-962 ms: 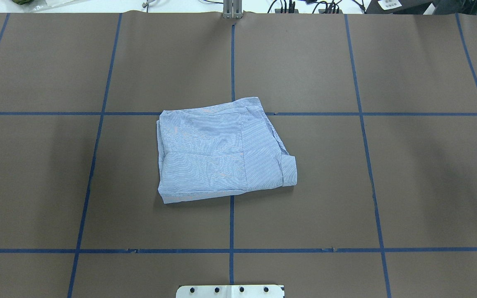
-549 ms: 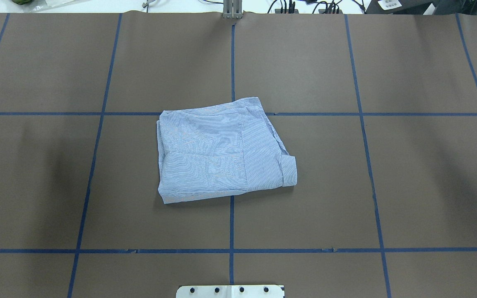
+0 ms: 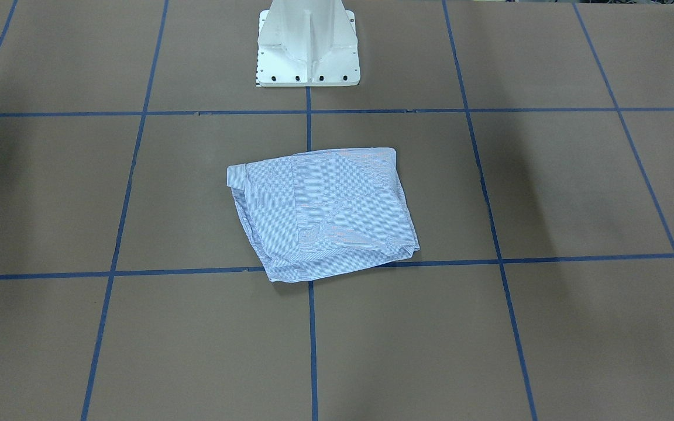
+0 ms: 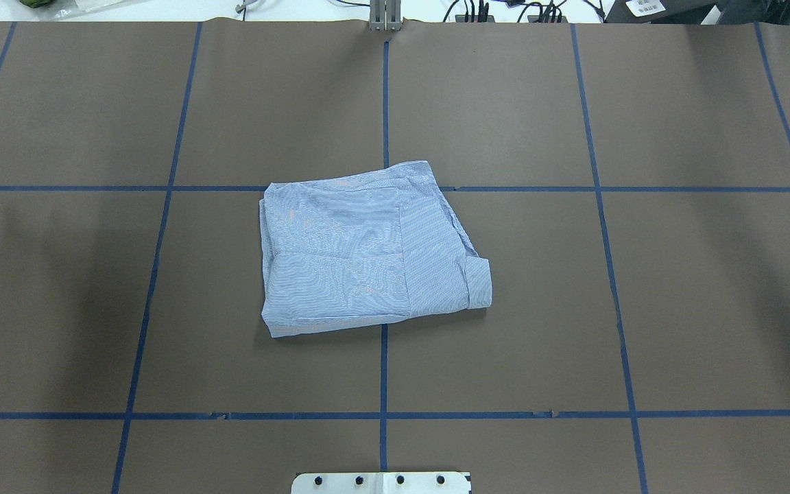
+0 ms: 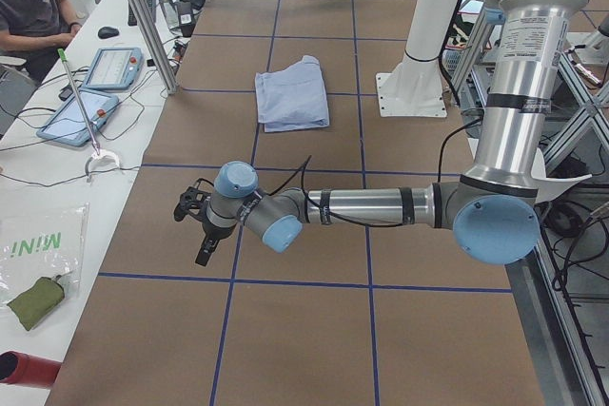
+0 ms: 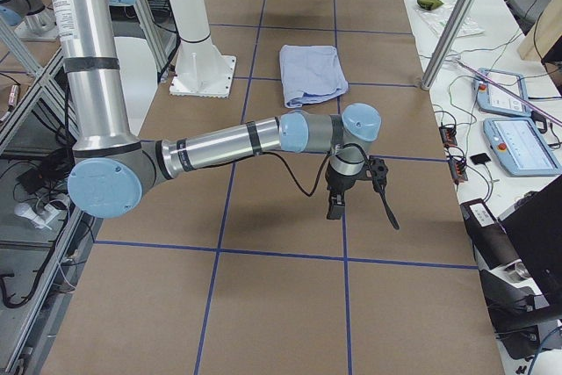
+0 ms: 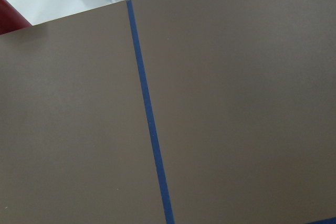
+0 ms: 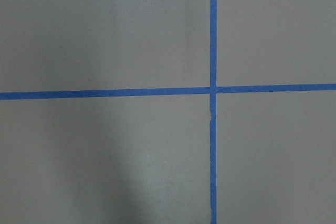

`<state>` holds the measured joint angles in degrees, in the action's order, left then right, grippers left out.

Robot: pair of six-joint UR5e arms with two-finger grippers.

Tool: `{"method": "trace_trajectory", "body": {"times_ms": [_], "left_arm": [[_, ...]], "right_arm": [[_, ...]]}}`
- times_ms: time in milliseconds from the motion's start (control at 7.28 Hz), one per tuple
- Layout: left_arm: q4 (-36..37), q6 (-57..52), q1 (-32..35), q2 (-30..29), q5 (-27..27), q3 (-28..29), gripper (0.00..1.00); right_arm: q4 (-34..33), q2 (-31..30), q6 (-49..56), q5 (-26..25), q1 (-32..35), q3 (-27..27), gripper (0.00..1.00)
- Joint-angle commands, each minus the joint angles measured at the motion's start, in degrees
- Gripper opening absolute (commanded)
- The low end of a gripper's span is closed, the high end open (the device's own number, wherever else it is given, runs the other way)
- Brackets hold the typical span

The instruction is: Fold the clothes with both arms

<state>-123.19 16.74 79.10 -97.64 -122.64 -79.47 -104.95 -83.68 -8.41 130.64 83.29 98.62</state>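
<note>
At centre of the overhead frame the folded shirt (image 4: 367, 250) is laid on the worktop (image 4: 642, 309), well apart from left end effector (image 5: 195, 230) and right end effector (image 6: 360, 206) at opposite ends, neither clearly nearer; both are open.

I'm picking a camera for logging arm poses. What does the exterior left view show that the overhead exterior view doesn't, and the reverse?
Only exterior left: the silver-grey tubular left arm with blue joint caps, its black gripper out over the brown, blue-taped table, and a seated person. Only overhead: the turned cuff of the folded light blue, finely striped shirt, plainly seen. Both: that shirt, the table and the white base plate.
</note>
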Motion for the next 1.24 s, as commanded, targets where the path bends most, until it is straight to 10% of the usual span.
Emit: {"method": "trace_trajectory", "body": {"times_ms": [0,1099], "left_arm": [[14.0,-6.3,4.1,-0.3,-6.0,-3.6,1.00],[31.0,-28.1,9.2,0.5,-8.0,-4.6,1.00]], "right_arm": [[0.0,-0.6,0.0,0.8,0.2,0.0,1.00],[3.8,-6.1,0.5,0.8,3.5,0.4,1.00]]}}
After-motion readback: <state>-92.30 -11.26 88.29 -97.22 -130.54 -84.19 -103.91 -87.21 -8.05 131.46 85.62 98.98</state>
